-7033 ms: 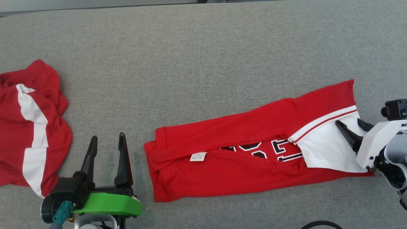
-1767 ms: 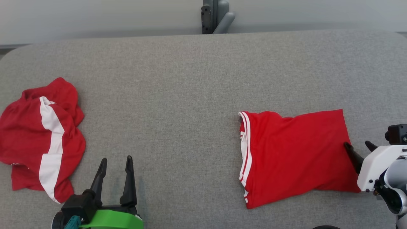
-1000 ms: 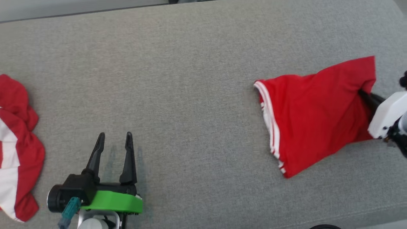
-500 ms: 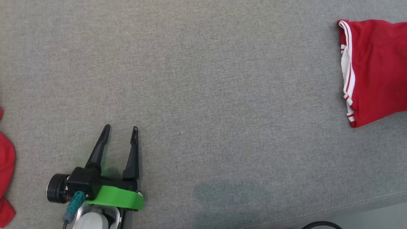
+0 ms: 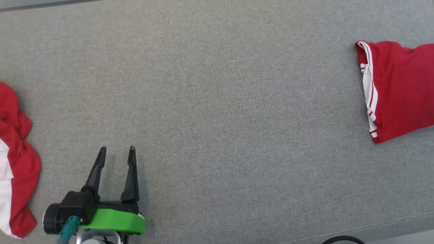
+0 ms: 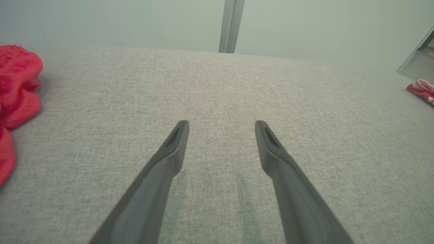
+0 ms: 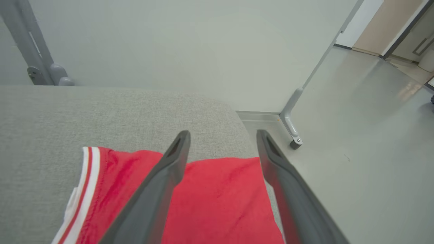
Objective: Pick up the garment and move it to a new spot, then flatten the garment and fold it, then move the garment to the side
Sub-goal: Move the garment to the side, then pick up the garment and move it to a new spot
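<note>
The left fingers [image 5: 131,173] stand spread apart over the grey fabric-topped table [image 5: 217,101], with nothing between them. Well off to their right, a folded red garment [image 5: 398,91] lies flat, its white-striped hem turned toward the fingers. Near their left side a second red-and-white garment [image 5: 18,159] sits crumpled. A black cable [image 5: 342,238] curves in, low and far to their right.

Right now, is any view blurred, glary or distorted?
Head view: sharp, faint shadows beside the left gripper. Left wrist view: hazy; grey fabric tabletop looks bowed at far edge. Right wrist view: dark fingers soft, folded red white-striped garment crisp, glare on pale floor.
</note>
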You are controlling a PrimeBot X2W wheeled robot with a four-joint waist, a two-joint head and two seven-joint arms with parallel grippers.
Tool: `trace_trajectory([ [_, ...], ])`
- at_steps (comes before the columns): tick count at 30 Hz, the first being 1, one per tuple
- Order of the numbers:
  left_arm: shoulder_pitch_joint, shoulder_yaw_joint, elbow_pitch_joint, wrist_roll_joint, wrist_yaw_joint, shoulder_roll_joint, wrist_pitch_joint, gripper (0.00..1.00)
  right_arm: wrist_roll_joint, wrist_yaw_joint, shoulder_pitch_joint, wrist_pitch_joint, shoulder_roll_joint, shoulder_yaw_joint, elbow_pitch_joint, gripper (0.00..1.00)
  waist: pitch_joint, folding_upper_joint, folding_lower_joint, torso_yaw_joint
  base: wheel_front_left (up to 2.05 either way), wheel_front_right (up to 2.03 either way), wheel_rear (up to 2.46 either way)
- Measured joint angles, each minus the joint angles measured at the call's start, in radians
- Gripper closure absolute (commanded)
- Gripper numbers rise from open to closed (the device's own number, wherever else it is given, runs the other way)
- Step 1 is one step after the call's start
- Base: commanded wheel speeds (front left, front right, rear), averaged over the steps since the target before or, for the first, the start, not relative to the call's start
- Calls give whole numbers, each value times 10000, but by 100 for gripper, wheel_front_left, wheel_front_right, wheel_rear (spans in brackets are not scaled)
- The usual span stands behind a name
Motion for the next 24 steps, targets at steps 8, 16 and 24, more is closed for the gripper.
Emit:
trace_trajectory([
  [8, 461, 637, 385, -293, 2, -58, 0, 0, -1214, -2, 4157, -54, 1187, -2010, -5350, 0, -1459, 0, -2, 97, 0, 0, 0],
  [16, 1132, 1035, 867, -351, -127, -77, 0, 0, -3336, -2, 8264, -54, 4029, -3563, -8027, 0, -2914, 0, -2, 343, 0, 0, 0],
  [24, 1239, 995, 1331, -314, -247, -81, 0, 0, -4286, 0, 9585, -54, 5152, -3563, -7772, 0, -3689, 0, -2, 841, 0, 0, 0],
])
